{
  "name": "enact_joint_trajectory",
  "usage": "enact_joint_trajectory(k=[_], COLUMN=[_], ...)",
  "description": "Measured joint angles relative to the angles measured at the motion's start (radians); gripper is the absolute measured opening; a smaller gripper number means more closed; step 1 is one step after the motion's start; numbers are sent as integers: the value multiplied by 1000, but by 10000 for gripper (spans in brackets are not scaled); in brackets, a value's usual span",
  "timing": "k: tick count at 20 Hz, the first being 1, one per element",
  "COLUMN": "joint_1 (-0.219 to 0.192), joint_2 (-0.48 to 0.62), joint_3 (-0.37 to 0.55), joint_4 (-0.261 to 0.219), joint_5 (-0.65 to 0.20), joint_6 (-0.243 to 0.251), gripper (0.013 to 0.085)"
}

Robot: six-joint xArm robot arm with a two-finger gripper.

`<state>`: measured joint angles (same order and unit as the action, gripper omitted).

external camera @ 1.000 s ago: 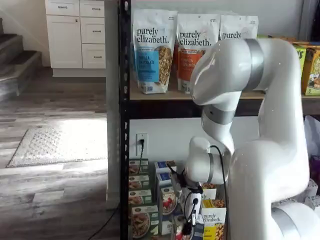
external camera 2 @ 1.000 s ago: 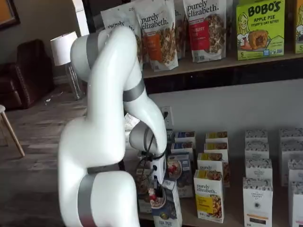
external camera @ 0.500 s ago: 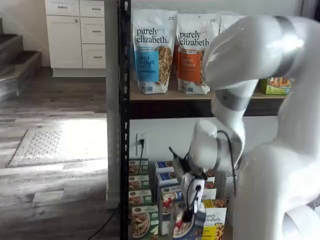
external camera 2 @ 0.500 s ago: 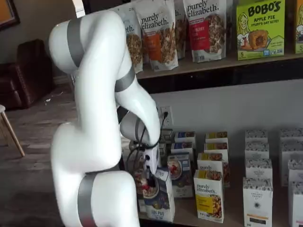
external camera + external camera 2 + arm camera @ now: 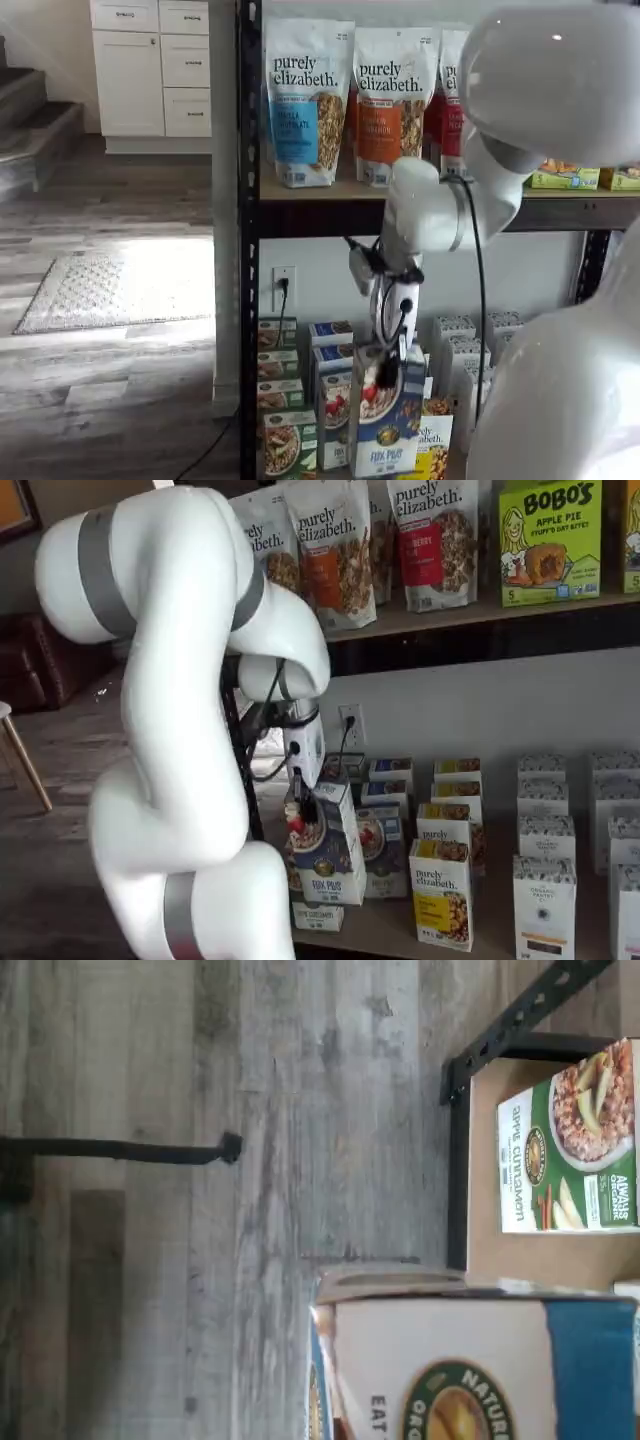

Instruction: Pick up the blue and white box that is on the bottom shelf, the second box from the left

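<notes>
The blue and white box shows in both shelf views, white on top and dark blue below with a pictured cereal bowl. It hangs upright in the air in front of the bottom shelf, clear of the rows of cartons. My gripper is shut on the box's upper part, its black fingers pointing down. The wrist view shows the box's top end close up, with a green carton standing on the shelf board beyond it.
Tall granola bags and a green Bobo's box stand on the wood-edged tier above. Yellow cartons and white boxes fill the bottom shelf. The black rack post stands at the left. My white arm covers much of both shelf views.
The arm has risen and drawn back from the shelf, lifting the blue and white box up and out of its row. The box now hangs higher than before.
</notes>
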<state>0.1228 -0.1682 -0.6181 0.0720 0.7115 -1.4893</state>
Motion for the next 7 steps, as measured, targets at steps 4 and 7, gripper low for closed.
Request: enact_joint_trajectory(k=[4, 7], joint_1=[-2, -5], joint_2=[-56, -81], joint_3=[-47, -75], joint_4=[-23, -23], joint_5=[133, 200], joint_6=[19, 18], gripper=[450, 450])
